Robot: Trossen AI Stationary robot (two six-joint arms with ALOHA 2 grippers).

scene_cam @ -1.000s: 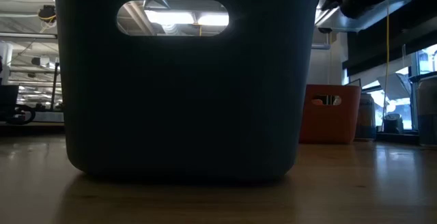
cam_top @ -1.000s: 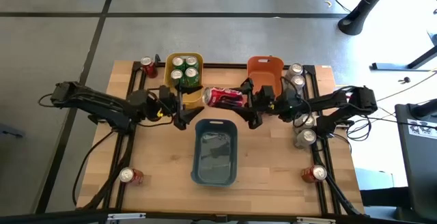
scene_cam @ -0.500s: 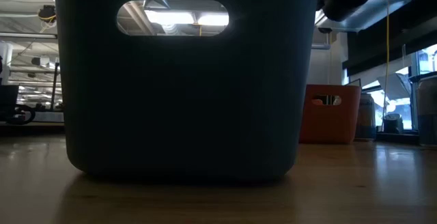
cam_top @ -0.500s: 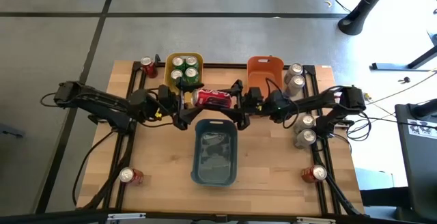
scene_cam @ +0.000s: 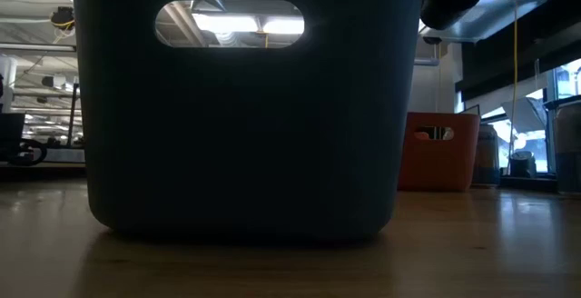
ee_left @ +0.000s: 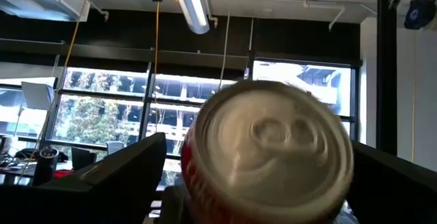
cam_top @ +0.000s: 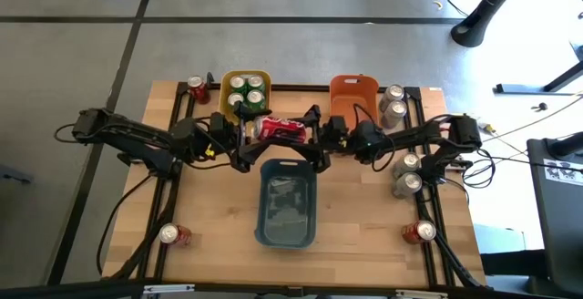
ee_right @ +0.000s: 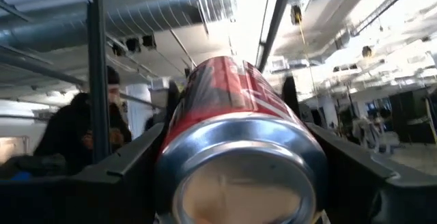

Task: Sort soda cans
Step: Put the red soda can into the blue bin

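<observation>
A red soda can [cam_top: 281, 128] lies level in the air between both grippers, above the far rim of the blue-grey bin [cam_top: 288, 235]. My right gripper [cam_top: 306, 133] is shut on it, and the can's base [ee_right: 239, 183] faces the right wrist camera. My left gripper [cam_top: 250, 137] is open, with its fingers standing on either side of the can's silver top [ee_left: 273, 142]. I cannot tell whether they touch it. Green cans [cam_top: 244, 89] stand in the yellow bin [cam_top: 227, 81]. My right gripper pinches the red can by its side walls near the base end [ee_right: 205, 108], one finger [ee_right: 130, 166] on each side. The fingers come level from the table's right and lie along the can. The can is lifted clear and lies level, its top pointing toward the table's left.
The orange bin [cam_top: 353, 94] stands at the far edge. Red cans stand at the far left [cam_top: 196, 87], near left [cam_top: 171, 235] and near right [cam_top: 419, 232]. Several silver cans [cam_top: 393, 108] [cam_top: 406, 176] stand along the right side. The blue-grey bin's wall [scene_cam: 245, 125] fills the low view.
My right gripper has moved toward the table's left, carrying the red can level above the blue-grey bin's far rim. The can's top end has come between my left gripper's open fingers.
</observation>
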